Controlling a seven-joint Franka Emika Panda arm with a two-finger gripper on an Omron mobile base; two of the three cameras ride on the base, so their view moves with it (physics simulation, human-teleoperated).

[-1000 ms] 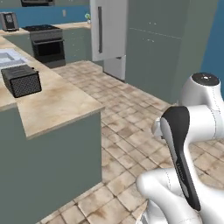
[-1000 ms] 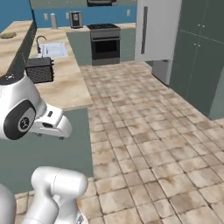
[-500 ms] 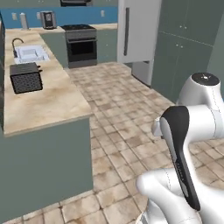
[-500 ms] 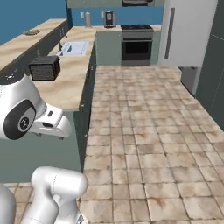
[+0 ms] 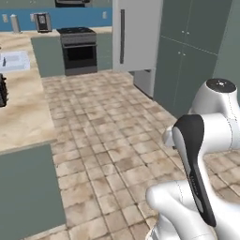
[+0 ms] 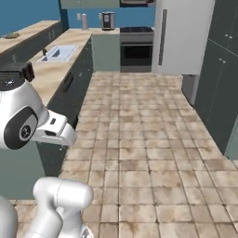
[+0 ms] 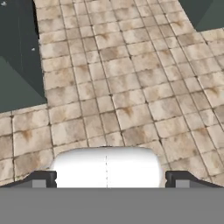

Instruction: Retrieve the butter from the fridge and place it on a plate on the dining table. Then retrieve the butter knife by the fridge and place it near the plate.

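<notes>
Hand view looks down at the brown tiled floor (image 7: 131,87), and the gripper (image 7: 107,179) has its two dark fingertips (image 7: 41,178) far apart with nothing between them. The fridge (image 5: 136,33) stands open at the far end of the room, next to the black oven (image 5: 79,51). A marbled counter (image 6: 51,74) with a sink (image 6: 60,52) runs along the left side.
</notes>
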